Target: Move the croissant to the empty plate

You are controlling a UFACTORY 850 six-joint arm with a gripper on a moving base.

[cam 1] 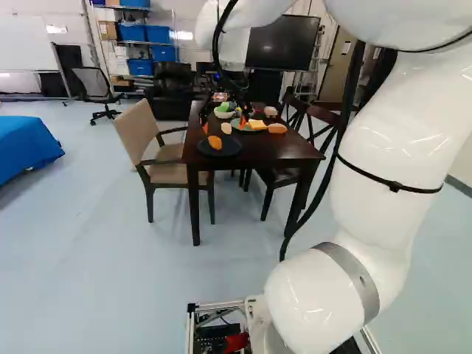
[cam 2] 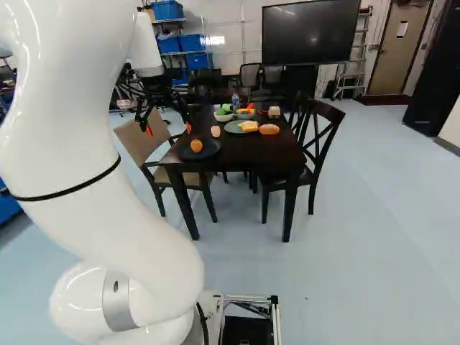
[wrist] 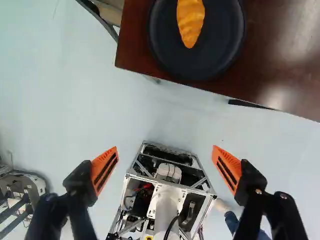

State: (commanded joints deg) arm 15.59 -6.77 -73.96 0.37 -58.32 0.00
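Taking twelve on the table as its far side from the base, the dark wooden table (cam 2: pixel 241 158) has the padded armchair (cam 1: pixel 140 129) at its nine o'clock. The gripper (wrist: pixel 165 170) hangs with its fingers spread wide and nothing between them, well apart from the food. The black plate (wrist: pixel 210 65) sits at the table's seven o'clock; the green plate (cam 2: pixel 231 128), toward one, carries bread (cam 2: pixel 249 126). The croissant (wrist: pixel 190 22) lies on the black plate near its middle, about twelve o'clock ahead of the gripper, one tapered end pointing back at it. Nothing else shares that plate and no bare one shows, so I judge it the target and the placing probably done. Best now to leave the croissant be: lift straight, fingers wide, then draw off toward six, wary of the rim and the chair's back. Should it need reseating, close lightly across its narrow width, since it could roll.
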